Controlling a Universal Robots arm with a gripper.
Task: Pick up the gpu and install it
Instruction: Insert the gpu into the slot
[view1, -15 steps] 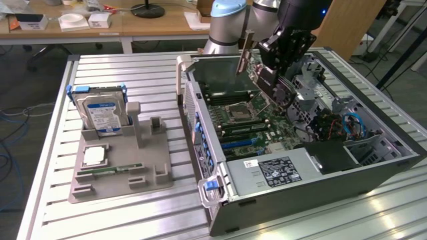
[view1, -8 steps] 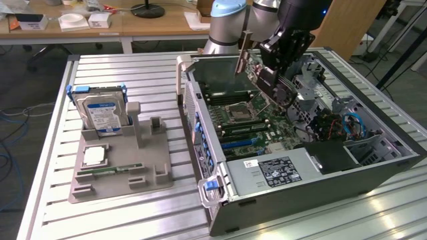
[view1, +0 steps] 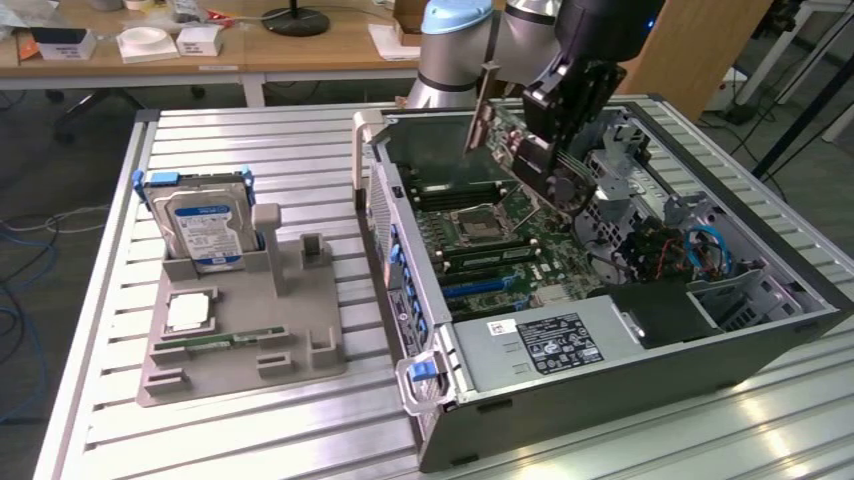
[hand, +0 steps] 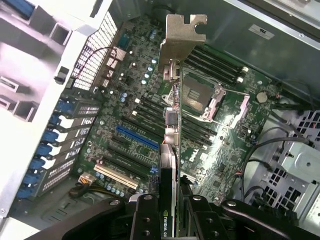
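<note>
My gripper (view1: 558, 150) is shut on the gpu (view1: 511, 148), a thin black card with a silver end bracket. It holds the card tilted in the air above the open computer case (view1: 400, 230). In the wrist view the gpu (hand: 170, 150) shows edge-on, clamped between the black fingers (hand: 145, 215), with my gripper (hand: 172, 222) at its near end. The card's bracket points toward the case's far wall. It hangs over the motherboard (hand: 125, 100), apart from it, with the blue slot (hand: 137, 137) just beside its line.
The motherboard (view1: 494, 245) lies flat in the case with a CPU socket (view1: 477, 226), memory slots and a power supply (view1: 547, 340). On the exterior view's left a grey holder (view1: 240, 340) carries a silver hard drive (view1: 203, 225) and a green memory stick (view1: 200, 343).
</note>
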